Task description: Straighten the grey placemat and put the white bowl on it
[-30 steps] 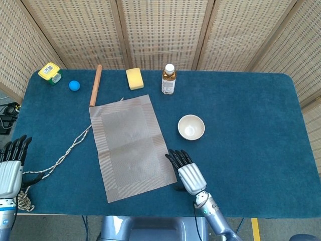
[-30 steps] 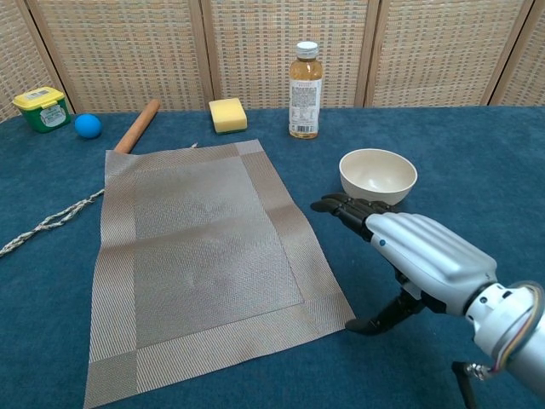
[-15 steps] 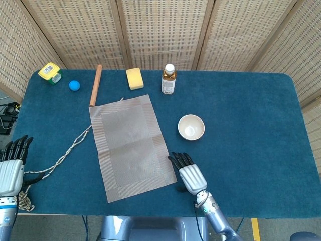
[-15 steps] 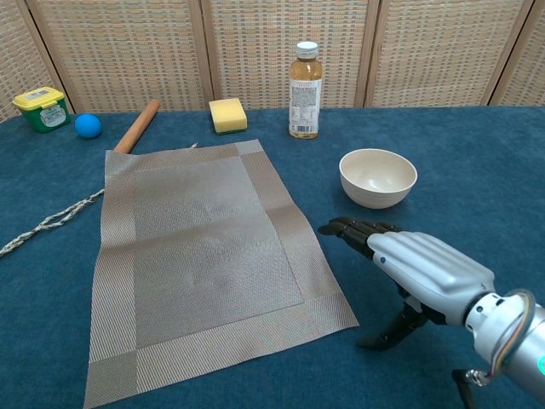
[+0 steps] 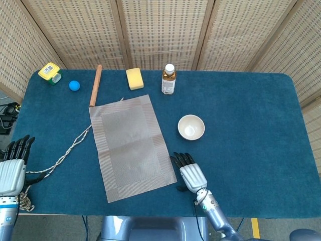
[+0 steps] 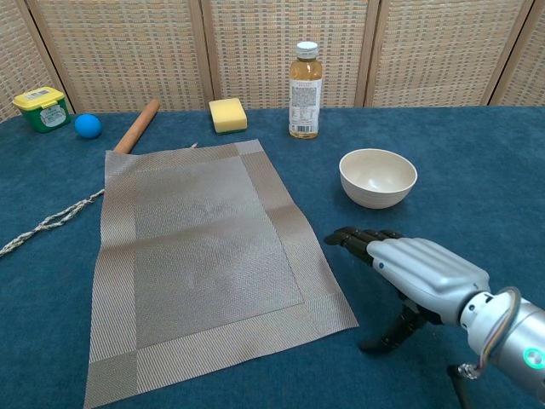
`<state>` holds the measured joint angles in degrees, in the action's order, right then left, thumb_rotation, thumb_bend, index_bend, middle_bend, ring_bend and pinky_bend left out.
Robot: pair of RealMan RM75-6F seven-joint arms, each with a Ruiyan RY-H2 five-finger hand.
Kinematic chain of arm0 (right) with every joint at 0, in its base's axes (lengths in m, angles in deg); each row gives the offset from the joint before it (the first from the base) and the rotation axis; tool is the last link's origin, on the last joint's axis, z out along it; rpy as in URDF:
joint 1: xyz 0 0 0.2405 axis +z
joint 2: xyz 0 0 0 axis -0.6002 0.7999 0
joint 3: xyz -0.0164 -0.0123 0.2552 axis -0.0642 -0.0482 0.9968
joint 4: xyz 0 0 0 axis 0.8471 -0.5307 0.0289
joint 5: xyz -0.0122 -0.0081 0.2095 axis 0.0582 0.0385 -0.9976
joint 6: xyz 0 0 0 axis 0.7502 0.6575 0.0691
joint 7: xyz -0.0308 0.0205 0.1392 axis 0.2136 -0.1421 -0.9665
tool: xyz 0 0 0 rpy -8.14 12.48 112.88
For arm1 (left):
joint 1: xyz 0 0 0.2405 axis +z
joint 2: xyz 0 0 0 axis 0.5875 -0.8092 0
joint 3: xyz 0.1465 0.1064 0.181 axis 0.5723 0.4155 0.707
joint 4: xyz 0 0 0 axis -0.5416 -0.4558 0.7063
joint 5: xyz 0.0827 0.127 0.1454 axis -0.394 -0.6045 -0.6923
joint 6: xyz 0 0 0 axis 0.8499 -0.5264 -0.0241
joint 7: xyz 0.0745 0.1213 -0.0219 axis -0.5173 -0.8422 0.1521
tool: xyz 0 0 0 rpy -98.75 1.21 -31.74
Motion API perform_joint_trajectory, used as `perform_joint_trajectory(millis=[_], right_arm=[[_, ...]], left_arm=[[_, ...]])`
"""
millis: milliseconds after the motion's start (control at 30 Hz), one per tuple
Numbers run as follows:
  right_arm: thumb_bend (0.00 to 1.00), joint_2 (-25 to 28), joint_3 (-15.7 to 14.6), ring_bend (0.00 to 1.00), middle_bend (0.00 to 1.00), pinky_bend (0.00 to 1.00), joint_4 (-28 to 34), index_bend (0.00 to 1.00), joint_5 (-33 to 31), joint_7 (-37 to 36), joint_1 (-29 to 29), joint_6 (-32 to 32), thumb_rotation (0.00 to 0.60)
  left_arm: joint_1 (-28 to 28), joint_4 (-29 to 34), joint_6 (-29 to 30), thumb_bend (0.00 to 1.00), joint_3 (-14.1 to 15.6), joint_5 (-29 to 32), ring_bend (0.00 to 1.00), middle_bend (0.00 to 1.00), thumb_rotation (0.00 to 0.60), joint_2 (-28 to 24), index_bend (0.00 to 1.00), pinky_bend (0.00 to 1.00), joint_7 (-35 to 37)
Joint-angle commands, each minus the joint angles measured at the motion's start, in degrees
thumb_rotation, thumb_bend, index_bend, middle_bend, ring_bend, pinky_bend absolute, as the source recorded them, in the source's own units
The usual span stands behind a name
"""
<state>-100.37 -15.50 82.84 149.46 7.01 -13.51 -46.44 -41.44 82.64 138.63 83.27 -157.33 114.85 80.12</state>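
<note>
The grey placemat lies flat on the blue table, turned a little askew. To its right stands the white bowl, upright and empty. My right hand hovers palm down just off the mat's near right corner, below the bowl, fingers stretched out and holding nothing. My left hand is at the table's near left edge, fingers extended, empty; the chest view does not show it.
A rope trails left of the mat. Along the far side are a wooden rod, a yellow sponge, a bottle, a blue ball and a green-yellow tub.
My right hand has come down toward the table, still by the mat's near right corner. Mat, bowl and left hand have not moved.
</note>
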Motion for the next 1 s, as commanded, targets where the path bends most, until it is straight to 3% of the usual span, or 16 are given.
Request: perform_joint_trajectory(millis=[33,367,533,867,1000], right_arm=[[0.11,-1.0,-0.1,0.00,0.00,0.00,-1.2,0.00,0.0,-0.3,0.3,-0.5,0.600],[0.46,-4.7,-1.0,0.00,0.00,0.00,-7.7,0.00,7.2,-13.7,0.6,-5.7,0.600],[0.57,-4.8,-1.4,0.00,0.00,0.00,-8.4,0.00,8.9,-17.5,0.6,-7.3,0.600],[0.58,-5.3,-1.5,0.00,0.00,0.00,-9.4,0.00,6.5,-18.9,0.8,-4.7,0.600],[0.56,-6.6,-1.4,0.00,0.00,0.00,-11.0,0.18,7.6,-21.6,0.9,-6.0,0.600]], left_arm=[[0.0,-0.4,0.1,0.00,-0.2,-0.1,0.00,0.00,0.600,0.1,0.00,0.00,0.7],[0.1,-1.0,0.5,0.00,-0.4,-0.7,0.00,0.00,0.600,0.4,0.00,0.00,1.7],[0.1,-1.0,0.5,0.00,-0.4,-0.9,0.00,0.00,0.600,0.5,0.00,0.00,1.7],[0.2,-0.9,0.5,0.00,-0.6,-0.7,0.00,0.00,0.600,0.3,0.00,0.00,2.3],[0.1,-1.0,0.3,0.00,-0.7,-0.6,0.00,0.00,0.600,0.3,0.00,0.00,2.9]])
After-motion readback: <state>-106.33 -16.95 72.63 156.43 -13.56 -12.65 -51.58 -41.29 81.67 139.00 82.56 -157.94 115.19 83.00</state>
